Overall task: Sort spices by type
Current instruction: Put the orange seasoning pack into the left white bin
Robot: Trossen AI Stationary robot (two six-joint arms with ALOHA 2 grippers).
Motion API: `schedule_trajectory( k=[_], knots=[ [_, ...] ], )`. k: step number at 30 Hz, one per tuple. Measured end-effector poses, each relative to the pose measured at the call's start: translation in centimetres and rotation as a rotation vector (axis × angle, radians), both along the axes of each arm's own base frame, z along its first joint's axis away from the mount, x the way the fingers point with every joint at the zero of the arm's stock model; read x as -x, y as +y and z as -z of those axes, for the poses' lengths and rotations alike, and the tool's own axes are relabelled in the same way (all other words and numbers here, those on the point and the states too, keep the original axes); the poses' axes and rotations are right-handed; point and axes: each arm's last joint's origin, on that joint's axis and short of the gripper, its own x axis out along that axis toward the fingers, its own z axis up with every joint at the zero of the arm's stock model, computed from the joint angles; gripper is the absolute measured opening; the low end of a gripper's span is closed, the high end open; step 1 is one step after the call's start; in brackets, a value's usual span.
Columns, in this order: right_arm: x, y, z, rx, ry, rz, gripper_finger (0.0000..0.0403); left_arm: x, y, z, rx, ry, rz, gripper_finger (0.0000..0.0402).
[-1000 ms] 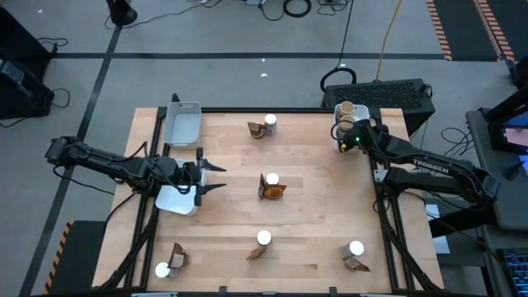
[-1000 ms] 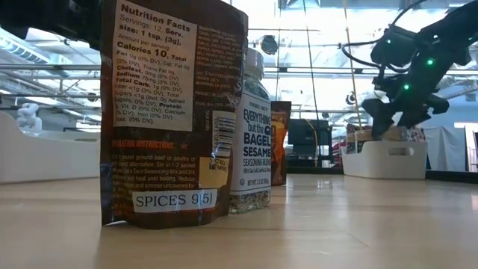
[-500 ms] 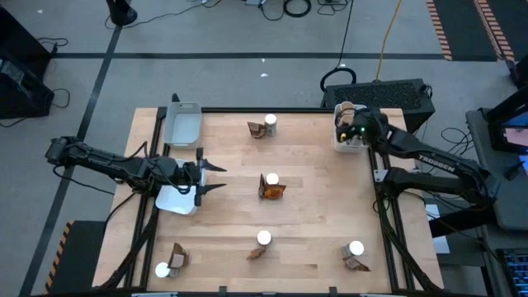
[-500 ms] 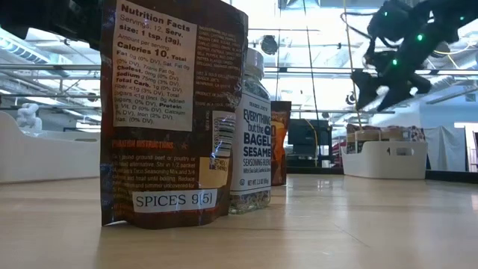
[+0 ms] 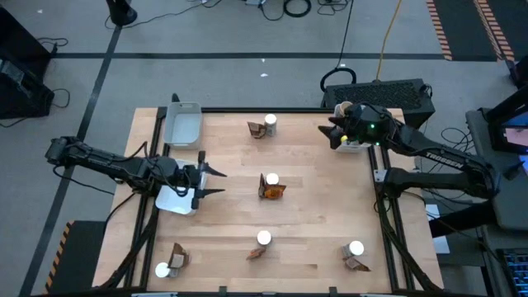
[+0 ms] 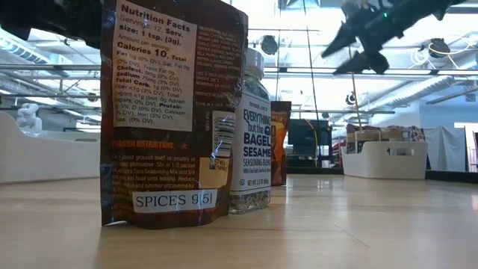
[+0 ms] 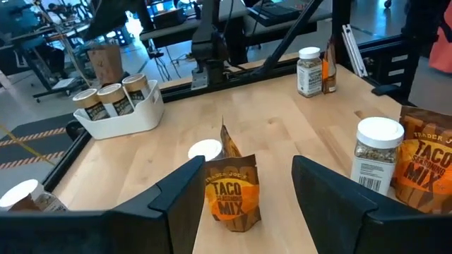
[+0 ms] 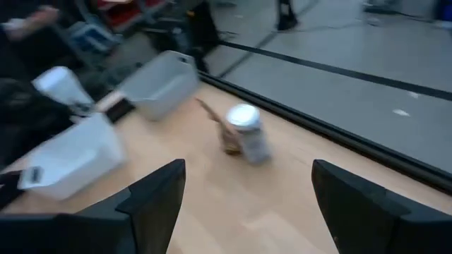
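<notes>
**Spices wait in pairs; right fingers empty near the far jar**

Spices stand on the table in pairs, one white-lidded jar beside one brown packet. The right gripper has its fingers spread wide and holds nothing. It hangs above the far right corner, just beside the tray with cork-topped jars. In its wrist view the far jar lies straight ahead between the fingers, upright, with its packet touching it behind. In the high view this pair is to the left of the right gripper, with bare wood between. I judge the right arm is nearer to it.

The left gripper is about half open and empty, over the left edge beside a white tray. It points at the centre packet, which stands upright, with the centre jar behind.

Both arms have open room. The near pairs stand well apart.
</notes>
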Motion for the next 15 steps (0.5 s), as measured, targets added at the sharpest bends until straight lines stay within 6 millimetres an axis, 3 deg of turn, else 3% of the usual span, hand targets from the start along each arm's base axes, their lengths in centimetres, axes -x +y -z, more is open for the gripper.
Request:
schedule_trajectory(
  k=[7,15],
  knots=[
    [-3.8,2.0,-1.7,-0.010,-0.009,-0.155,0.0288,0.0,0.0,0.0,0.000,0.000,0.000,0.0214],
    [-10.7,5.3,-2.9,-0.031,0.071,-0.340,0.0288,0.1,-0.2,0.3,0.007,0.033,0.057,0.0214]
  ],
)
